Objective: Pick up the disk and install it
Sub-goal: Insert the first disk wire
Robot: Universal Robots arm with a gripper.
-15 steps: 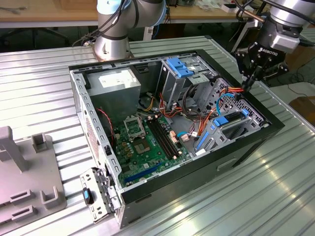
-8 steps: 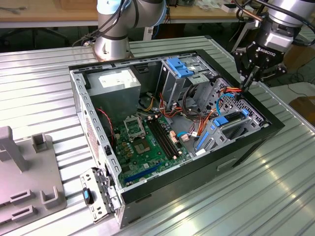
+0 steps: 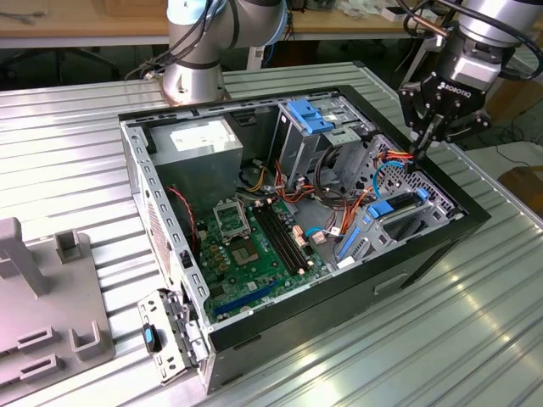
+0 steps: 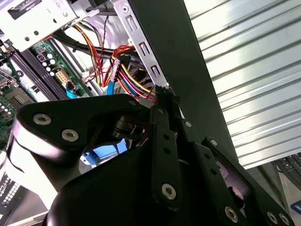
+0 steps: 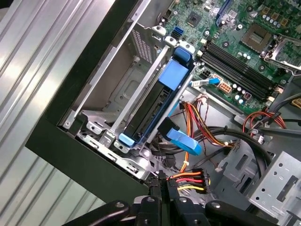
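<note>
The tool (image 3: 421,151) has its fingers nearly closed, and I see a plug with red and yellow wires pinched between them. It hangs over a corner of the computer case (image 3: 322,307). The disk (image 5: 153,103) stands on edge in its blue carrier inside the metal bay near the tips, apparently seated. I judge that work here needs slow, straight moves, so that loose wires do not catch. The case lies open on a ribbed metal table (image 3: 382,356); wooden benches (image 3: 85,21) stand behind.

Blue frames the disk (image 5: 153,106); the motherboard (image 3: 254,246) is green, the case (image 3: 424,246) black.
</note>
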